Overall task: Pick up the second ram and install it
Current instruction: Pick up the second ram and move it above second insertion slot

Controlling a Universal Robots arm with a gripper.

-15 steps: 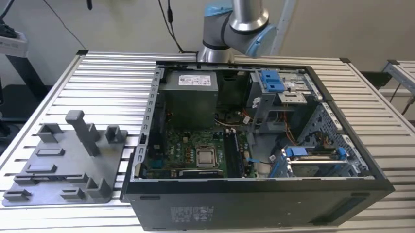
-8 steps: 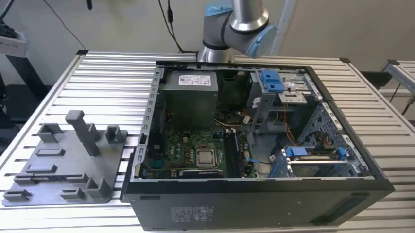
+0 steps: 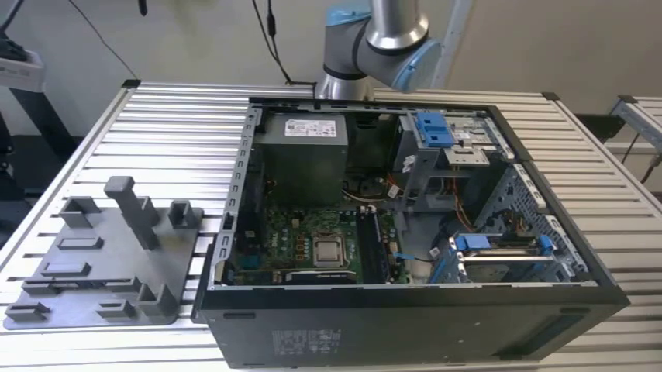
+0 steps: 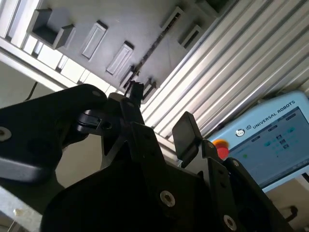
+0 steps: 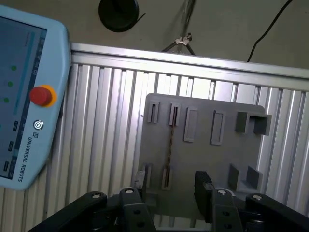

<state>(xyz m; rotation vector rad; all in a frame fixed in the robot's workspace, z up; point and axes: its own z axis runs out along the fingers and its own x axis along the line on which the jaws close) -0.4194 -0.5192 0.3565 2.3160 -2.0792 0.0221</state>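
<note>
The second ram (image 5: 170, 145) is a thin dark strip standing edge-on in a slot of the grey holder tray (image 5: 203, 154). It appears again in the second wrist view as a slim blackish line (image 4: 155, 44) on the tray (image 4: 120, 29). My gripper (image 5: 171, 186) hovers well above the tray, open, with nothing between its fingers. In the first wrist view the ram's near end lines up with the gap between the two fingertips (image 5: 203, 186). The second wrist view shows the gripper (image 4: 161, 111) with its black fingers (image 4: 186, 130) spread apart.
The open computer case (image 3: 414, 310) sits on the slatted table, with the motherboard (image 3: 300, 240), silver processor (image 3: 329, 251) and blue drive brackets (image 3: 435, 128) inside. The grey tray (image 3: 104, 256) with a tall post (image 3: 129, 209) lies at the exterior view's left. A teach pendant (image 5: 24, 96) rests beside the tray.
</note>
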